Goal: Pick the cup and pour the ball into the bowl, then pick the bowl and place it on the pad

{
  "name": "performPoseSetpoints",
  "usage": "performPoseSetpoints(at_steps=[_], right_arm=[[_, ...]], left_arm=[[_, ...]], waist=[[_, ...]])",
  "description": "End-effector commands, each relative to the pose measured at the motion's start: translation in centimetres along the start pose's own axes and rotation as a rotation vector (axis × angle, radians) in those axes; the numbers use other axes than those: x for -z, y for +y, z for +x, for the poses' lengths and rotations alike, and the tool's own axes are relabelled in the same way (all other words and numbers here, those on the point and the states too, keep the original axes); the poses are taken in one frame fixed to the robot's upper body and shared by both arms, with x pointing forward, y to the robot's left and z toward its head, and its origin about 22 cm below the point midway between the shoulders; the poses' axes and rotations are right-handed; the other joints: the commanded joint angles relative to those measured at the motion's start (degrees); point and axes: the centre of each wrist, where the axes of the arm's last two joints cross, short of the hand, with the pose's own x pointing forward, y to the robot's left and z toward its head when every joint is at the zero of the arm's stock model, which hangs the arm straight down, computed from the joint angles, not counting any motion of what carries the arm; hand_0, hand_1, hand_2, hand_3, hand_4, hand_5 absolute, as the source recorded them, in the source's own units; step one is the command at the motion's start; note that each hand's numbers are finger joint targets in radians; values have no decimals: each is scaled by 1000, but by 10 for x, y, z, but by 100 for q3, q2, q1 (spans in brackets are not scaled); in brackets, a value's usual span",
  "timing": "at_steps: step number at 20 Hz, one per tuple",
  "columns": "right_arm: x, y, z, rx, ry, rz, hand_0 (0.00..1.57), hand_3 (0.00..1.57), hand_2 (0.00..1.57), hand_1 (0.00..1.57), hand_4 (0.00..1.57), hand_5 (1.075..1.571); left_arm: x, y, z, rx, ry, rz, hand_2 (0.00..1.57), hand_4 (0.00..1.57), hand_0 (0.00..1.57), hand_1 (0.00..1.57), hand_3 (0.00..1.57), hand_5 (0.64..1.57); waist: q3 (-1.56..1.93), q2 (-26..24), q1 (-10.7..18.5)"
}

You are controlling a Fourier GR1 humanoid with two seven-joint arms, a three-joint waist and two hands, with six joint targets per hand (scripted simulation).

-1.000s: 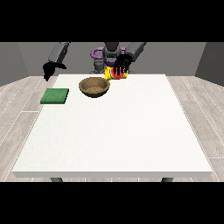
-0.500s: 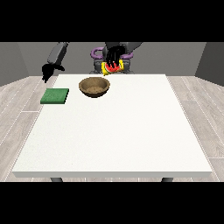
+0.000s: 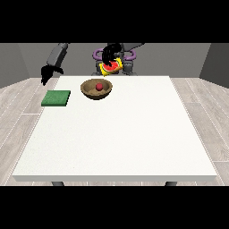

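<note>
A brown wooden bowl (image 3: 91, 93) stands near the table's far edge, left of the middle. A small red ball (image 3: 99, 86) lies inside it. Just above and behind the bowl, the hand at the view's right (image 3: 108, 54) is shut on a yellow and red cup (image 3: 112, 67), which is tipped over towards the bowl. A green square pad (image 3: 56, 98) lies flat at the table's left edge. The hand at the view's left (image 3: 45, 74) hangs beyond the table's far left corner, above the pad's far side, holding nothing.
The white table (image 3: 120, 134) stretches wide towards the camera. Grey plank floor lies on both sides, and the robot's torso (image 3: 127, 60) stands behind the far edge.
The hand at the view's right has lifted the cup, carried it left over the bowl and tipped it. The red ball now lies in the bowl. The other hand barely moved.
</note>
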Motion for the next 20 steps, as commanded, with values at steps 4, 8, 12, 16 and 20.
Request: performPoseSetpoints(at_steps=[4,8,12,16,20], right_arm=[[24,-3,22,36,-42,86,0,246,103,0,419,1530],[8,9,2,35,-12,48,0,385,259,0,429,1526],[-10,1,-4,35,94,85,0,277,160,0,689,1548],[-42,-15,-13,26,124,21,0,277,160,0,689,1548],[-36,-15,-10,46,101,-17,0,331,340,0,716,1559]], left_arm=[[5,-1,1,238,-95,-48,1571,1130,1164,1164,1571,1542],[1,5,-7,196,-105,-74,1571,1127,1478,1478,1571,1539],[-9,-8,-28,134,-53,-75,1571,1046,1053,1053,1571,1560],[-26,-14,-98,-120,142,0,1571,880,0,0,1571,1550],[-68,-54,-129,-362,256,30,1571,869,1520,1520,1571,1514]], waist=[[-2,83,-286],[-4,-138,-131],[-6,-286,-252],[-20,-584,121],[-32,-86,545]])
